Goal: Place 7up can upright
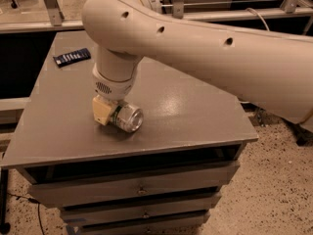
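Observation:
The 7up can [129,118] lies on its side on the grey table [195,106], left of the middle near the front edge. Its silver end faces front right, and a little green shows on its body. My gripper [116,116] hangs from the thick cream arm [205,48] and comes down on the can from above. One cream finger [101,110] presses against the can's left side; the other finger is hidden behind the can. The can looks gripped and sits at or just above the tabletop.
A dark blue flat packet [72,57] lies at the table's back left corner. Drawers [142,190] sit below the tabletop. Speckled floor [279,180] lies to the right. Metal frame legs [51,4] stand behind the table.

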`<state>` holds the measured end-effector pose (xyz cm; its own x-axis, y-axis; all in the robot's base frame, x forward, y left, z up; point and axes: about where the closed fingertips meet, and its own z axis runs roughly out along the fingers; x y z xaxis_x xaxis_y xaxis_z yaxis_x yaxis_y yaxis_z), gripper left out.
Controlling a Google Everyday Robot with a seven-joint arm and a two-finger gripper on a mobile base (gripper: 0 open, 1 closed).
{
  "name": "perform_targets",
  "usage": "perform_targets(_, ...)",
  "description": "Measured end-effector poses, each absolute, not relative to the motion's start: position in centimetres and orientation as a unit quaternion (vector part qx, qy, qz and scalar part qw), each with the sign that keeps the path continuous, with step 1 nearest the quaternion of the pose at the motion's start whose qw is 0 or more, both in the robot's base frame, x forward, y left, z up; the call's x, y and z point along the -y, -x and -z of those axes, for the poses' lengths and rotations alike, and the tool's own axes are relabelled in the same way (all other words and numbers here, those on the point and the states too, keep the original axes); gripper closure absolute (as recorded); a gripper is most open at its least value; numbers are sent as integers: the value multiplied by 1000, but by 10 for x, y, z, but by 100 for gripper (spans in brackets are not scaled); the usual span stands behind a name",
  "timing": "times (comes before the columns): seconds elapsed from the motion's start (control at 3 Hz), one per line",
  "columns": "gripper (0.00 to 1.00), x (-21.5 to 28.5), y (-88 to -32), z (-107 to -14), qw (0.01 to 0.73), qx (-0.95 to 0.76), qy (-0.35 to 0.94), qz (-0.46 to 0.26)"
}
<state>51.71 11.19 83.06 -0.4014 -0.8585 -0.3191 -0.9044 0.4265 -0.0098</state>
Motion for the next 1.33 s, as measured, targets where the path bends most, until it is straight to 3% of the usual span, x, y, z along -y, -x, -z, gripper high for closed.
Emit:
perform_targets(0.33,88,-111,-538,-858,179,-820,534,-100)
perform_targets(0.67,100,-104,-574,-899,240,-787,548,-150)
perform_targets(1.33,100,-85,-596,-947,369,-687,531,-331)
